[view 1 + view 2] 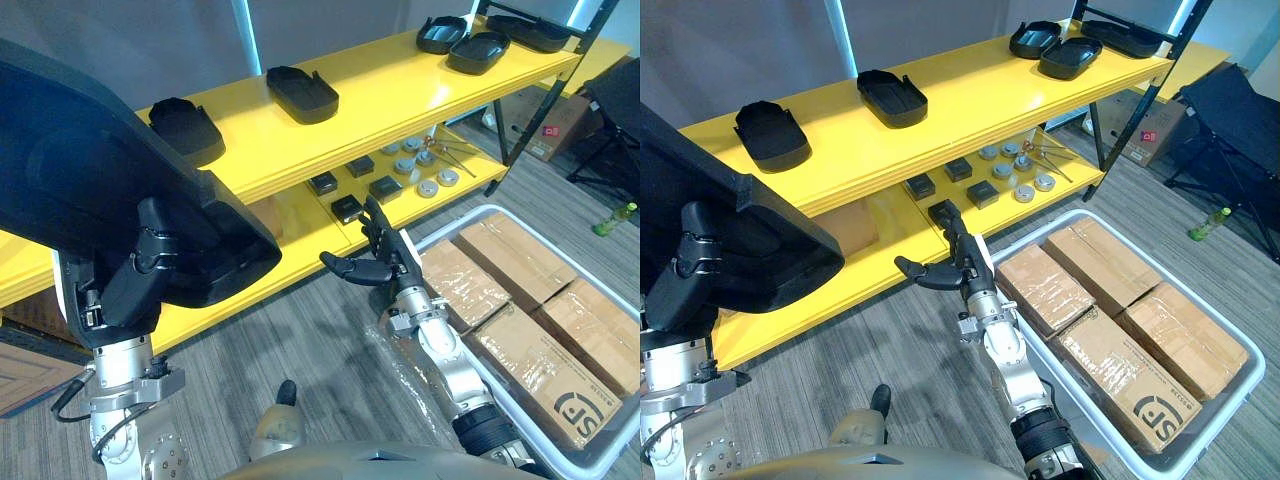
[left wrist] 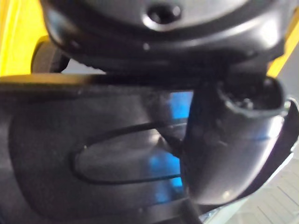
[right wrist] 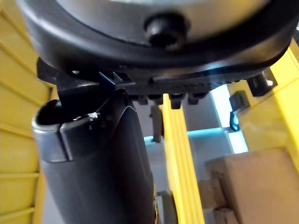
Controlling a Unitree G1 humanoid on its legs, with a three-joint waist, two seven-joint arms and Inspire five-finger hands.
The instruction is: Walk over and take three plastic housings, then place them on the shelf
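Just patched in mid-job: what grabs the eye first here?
The big black housing gripped in the left hand looms at near left. Behind it, the bright yellow shelf carries more housings on its top deck. The right hand hangs open beside a white bin of cardboard boxes.

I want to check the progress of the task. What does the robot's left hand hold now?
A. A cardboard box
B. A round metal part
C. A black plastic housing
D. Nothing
C: the left hand has its fingers curled round the edge of a large black housing, raised in front of the yellow shelf, while the right hand is open and holds nothing.
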